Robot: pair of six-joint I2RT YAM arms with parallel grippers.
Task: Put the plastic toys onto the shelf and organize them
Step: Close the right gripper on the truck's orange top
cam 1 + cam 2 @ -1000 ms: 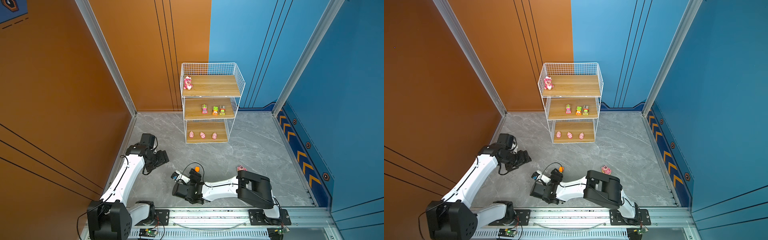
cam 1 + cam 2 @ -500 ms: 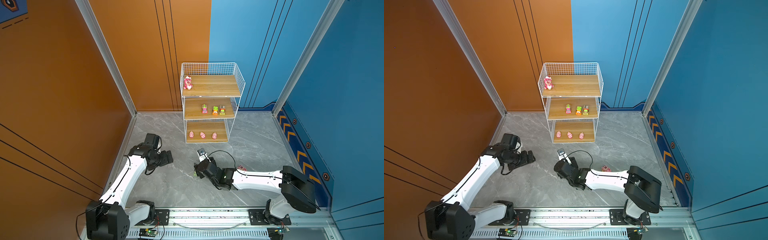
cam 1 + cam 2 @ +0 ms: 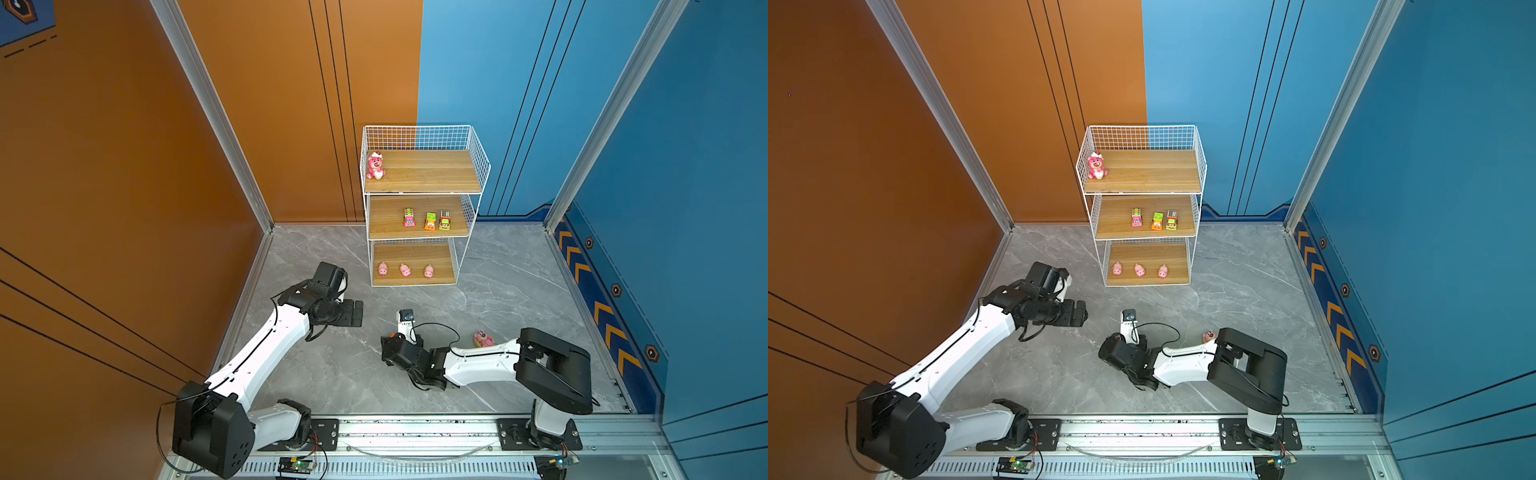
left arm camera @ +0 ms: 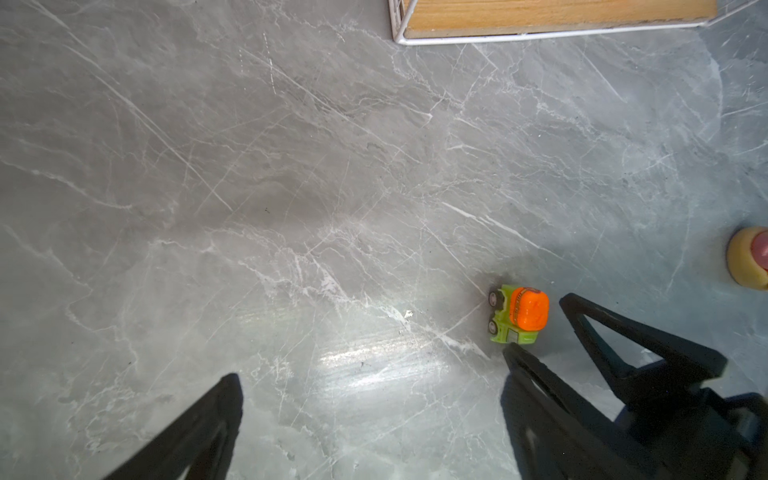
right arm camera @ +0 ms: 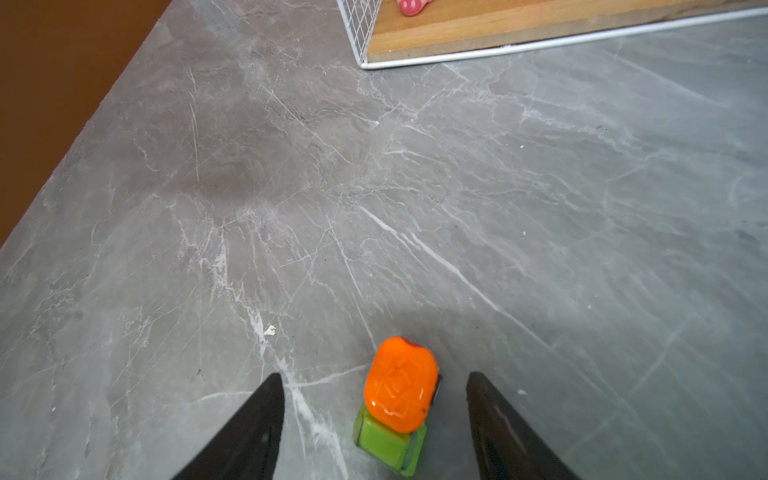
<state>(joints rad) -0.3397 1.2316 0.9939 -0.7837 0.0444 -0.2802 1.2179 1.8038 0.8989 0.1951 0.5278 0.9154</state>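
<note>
In both top views the right arm's wrist is covering the truck (image 5: 395,403), so it is showing clearly only in the wrist views. There it is sitting on the grey worktop (image 3: 332,374) between the jaws of the right gripper (image 5: 372,375), which are standing open on either side with a gap to each.

The loose bear (image 3: 483,338) is sitting on the worktop just behind that forearm. It is partly hidden in both top views and cut off at the edge of the left wrist view.

The left gripper (image 3: 360,313) is hovering near, its jaws spread wide and holding nothing. In its wrist view dark jaws are crowding the truck, and it is hard to tell which gripper they belong to.

The shelf (image 3: 436,170) is standing well apart, against the back wall. It is carrying a shelf bear (image 3: 375,165) on the top board, three vehicles (image 3: 430,221) in the middle and three pigs (image 3: 405,270) at the bottom. The wrist views are showing only a corner of its bottom board.
</note>
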